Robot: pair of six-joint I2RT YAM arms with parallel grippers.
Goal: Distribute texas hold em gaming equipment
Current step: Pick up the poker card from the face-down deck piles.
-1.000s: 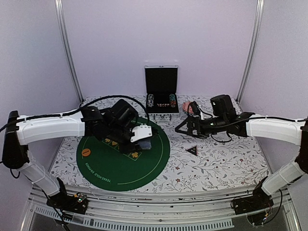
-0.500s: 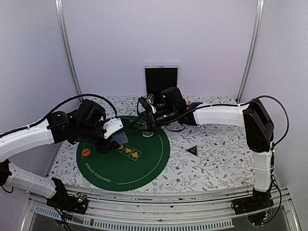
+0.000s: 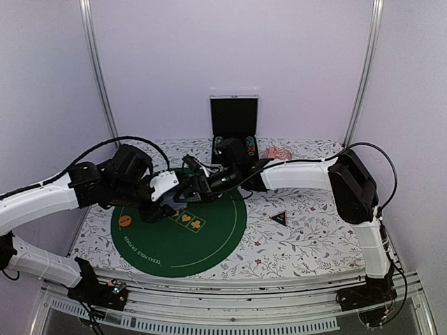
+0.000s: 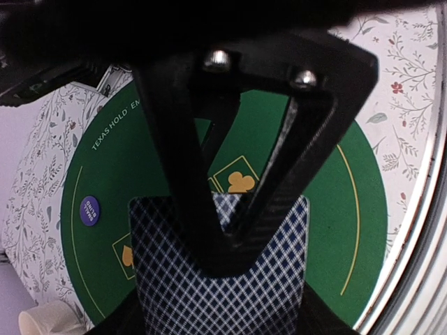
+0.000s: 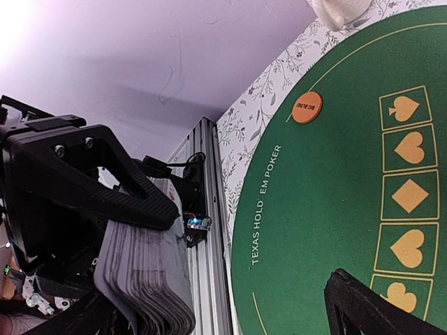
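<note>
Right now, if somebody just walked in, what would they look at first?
The two arms meeting over the round green mat: the left pincer grips a thick stack of cards with blue criss-cross backs, and the open right pincer stretches across from the other side, close to it. Next, the orange disc at the mat's left edge and the little black triangle on the flowery table to its right.

1 big round green felt mat (image 3: 209, 237), w/ 5 yellow suit boxes (image 5: 409, 196) printed in a row on it. 1 small round orange disc (image 3: 125, 221) at the mat's left edge. 1 small black triangular marker (image 3: 279, 218), right of centre in top view. 1 stack of check-backed playing cards (image 4: 216, 293); no. of cards can't be told, too tightly packed. 1 open black case (image 3: 234, 115), upper centre. 1 pale mug (image 5: 342, 10), top edge of right wrist view. 1 pinkish item (image 3: 279, 152), unclear what.
</note>
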